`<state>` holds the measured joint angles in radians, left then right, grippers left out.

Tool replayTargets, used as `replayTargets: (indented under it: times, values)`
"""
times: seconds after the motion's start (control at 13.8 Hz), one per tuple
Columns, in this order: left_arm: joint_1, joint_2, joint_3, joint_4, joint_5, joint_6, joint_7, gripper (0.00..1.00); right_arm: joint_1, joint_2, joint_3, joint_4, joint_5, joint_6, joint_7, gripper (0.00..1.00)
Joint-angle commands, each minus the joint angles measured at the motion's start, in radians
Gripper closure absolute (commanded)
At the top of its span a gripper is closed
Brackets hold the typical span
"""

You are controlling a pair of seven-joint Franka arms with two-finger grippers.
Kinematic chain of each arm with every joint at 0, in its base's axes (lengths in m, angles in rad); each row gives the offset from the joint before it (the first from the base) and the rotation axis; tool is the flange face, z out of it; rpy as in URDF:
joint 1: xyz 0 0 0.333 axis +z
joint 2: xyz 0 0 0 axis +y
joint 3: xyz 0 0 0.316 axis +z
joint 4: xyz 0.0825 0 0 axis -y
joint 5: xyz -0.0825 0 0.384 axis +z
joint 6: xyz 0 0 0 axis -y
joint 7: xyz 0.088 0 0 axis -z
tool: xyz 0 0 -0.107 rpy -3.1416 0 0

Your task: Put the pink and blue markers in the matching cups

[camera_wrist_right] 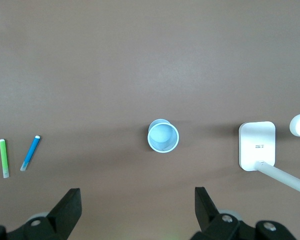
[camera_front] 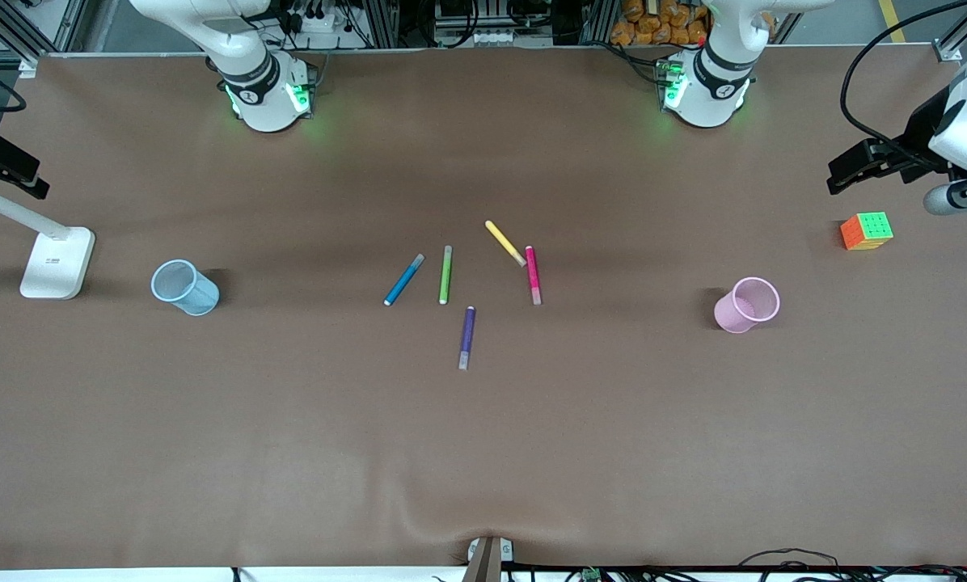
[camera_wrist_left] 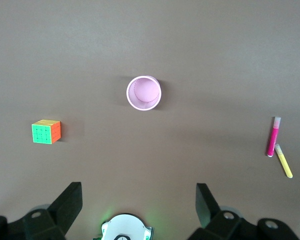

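Note:
The pink marker [camera_front: 534, 275] and the blue marker [camera_front: 403, 280] lie flat mid-table among other pens. The pale pink mesh cup [camera_front: 746, 305] stands upright toward the left arm's end, the light blue cup [camera_front: 184, 287] toward the right arm's end. Both grippers are at the edges of the front view. My left gripper [camera_wrist_left: 138, 186] is open and empty, high over the table, with the pink cup [camera_wrist_left: 144, 93] and pink marker [camera_wrist_left: 273, 136] in its view. My right gripper [camera_wrist_right: 137, 190] is open and empty, high up, with the blue cup [camera_wrist_right: 163, 136] and blue marker [camera_wrist_right: 30, 152] in its view.
A green pen [camera_front: 445, 275], a yellow pen [camera_front: 505, 242] and a purple pen [camera_front: 466, 337] lie by the markers. A colour cube [camera_front: 866, 230] sits past the pink cup at the left arm's end. A white lamp base [camera_front: 57, 261] stands at the right arm's end.

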<state>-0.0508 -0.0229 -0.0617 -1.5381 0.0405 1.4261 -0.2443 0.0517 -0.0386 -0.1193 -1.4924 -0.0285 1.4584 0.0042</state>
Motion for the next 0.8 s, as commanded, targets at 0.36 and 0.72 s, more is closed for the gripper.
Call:
replayTargets:
  times: [0.36, 0.72]
  values:
    - [0.006, -0.006, 0.003, 0.026, -0.004, -0.047, -0.007, 0.00, -0.021, -0.004, 0.013, -0.008, -0.002, -0.003, 0.005, 0.00]
    - [-0.007, 0.034, -0.001, 0.026, -0.004, -0.042, -0.012, 0.00, -0.021, -0.004, 0.013, -0.008, -0.002, -0.003, 0.005, 0.00]
